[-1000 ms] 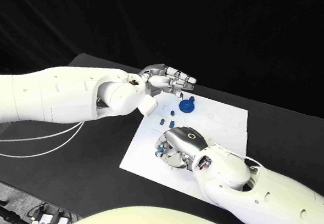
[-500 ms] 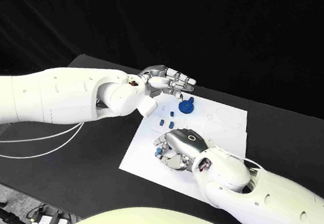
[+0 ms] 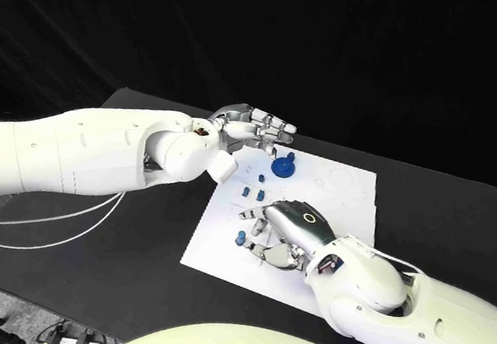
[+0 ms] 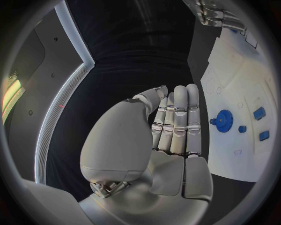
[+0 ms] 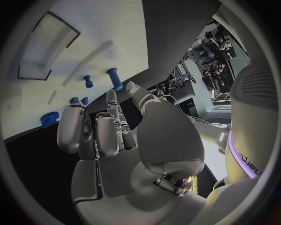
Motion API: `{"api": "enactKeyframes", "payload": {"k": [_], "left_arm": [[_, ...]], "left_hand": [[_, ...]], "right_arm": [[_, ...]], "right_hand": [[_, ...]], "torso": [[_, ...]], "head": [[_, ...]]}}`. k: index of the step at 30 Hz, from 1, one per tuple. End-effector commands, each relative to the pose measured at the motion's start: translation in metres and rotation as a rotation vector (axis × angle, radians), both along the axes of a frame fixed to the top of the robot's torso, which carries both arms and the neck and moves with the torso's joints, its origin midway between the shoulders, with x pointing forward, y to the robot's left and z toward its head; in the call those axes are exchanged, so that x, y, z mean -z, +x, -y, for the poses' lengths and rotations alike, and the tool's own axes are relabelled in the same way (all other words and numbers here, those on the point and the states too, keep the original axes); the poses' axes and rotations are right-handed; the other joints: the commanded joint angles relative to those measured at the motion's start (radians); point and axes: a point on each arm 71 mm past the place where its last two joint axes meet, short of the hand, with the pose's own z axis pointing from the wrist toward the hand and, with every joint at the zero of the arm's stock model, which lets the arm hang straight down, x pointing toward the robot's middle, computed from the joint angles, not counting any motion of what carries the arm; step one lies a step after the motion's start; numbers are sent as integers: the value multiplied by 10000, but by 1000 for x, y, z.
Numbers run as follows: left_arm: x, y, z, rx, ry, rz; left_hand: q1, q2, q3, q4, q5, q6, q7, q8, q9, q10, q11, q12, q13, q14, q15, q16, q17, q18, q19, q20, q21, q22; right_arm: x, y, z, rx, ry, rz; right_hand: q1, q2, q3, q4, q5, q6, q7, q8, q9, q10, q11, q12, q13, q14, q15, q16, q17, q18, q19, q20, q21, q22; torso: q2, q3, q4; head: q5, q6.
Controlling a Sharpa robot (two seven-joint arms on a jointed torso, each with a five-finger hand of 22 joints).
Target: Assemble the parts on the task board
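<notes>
1. Head view: the white board (image 3: 349, 203) lies mid-table; a blue gear (image 3: 282, 167) stands near its 11 o'clock corner.
2. Left hand (image 3: 251, 126) hovers beside that corner, fingers straight and together, holding nothing (palm bare in its wrist view).
3. Right hand (image 3: 280, 231) covers the board's middle and lower right part, fingers spread loosely over small blue pegs (image 5: 114, 78); whether it pinches one I cannot tell.

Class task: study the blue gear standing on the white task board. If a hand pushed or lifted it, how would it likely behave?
The blue gear looks small and rigid, probably light. Its toothed rim should give fingers purchase. It sits flat on the task board, so tipping seems unlikely.
</notes>
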Motion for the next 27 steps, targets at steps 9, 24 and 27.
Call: {"api": "enactKeyframes", "payload": {"k": [9,24,27], "left_arm": [[0,0,-2,245,-124,35],[9,-3,-16,7,-8,-91],[10,-3,-17,-23,-2,-85]], "left_hand": [[-55,-32,-38,-24,2,-104,-5,67,13,-60,-2,40,17,-29,28,45,-15,65,-25,28,11,6],[-48,-39,-41,-37,2,-107,-10,75,14,-66,-4,58,19,-42,27,42,-19,65,-31,28,6,4],[-48,-39,-41,-37,2,-107,-10,75,14,-66,-4,58,19,-42,27,42,-19,65,-31,28,6,4]], "right_arm": [[-37,24,84,1904,2154,-1060],[-14,11,177,5145,345,-3248],[-8,6,182,5491,-224,-3102]], "right_hand": [[499,351,58,36,120,1676,318,692,264,1021,-66,720,404,284,-56,-164,-190,97,-212,-20,-619,1013],[-596,534,-2965,1370,1558,1459,-160,2318,1446,2638,-493,12130,12157,760,-410,1469,2294,-187,473,-364,747,1675],[-665,560,-3309,1576,1490,1423,-174,2486,1587,2718,-500,12351,12446,802,-408,1624,2569,-207,527,-369,861,1732]], "torso": [[-137,-41,-110],[-449,-112,-296],[-472,-147,-299]], "head": [[-269,259],[-1301,-7],[-1472,-79]]}}
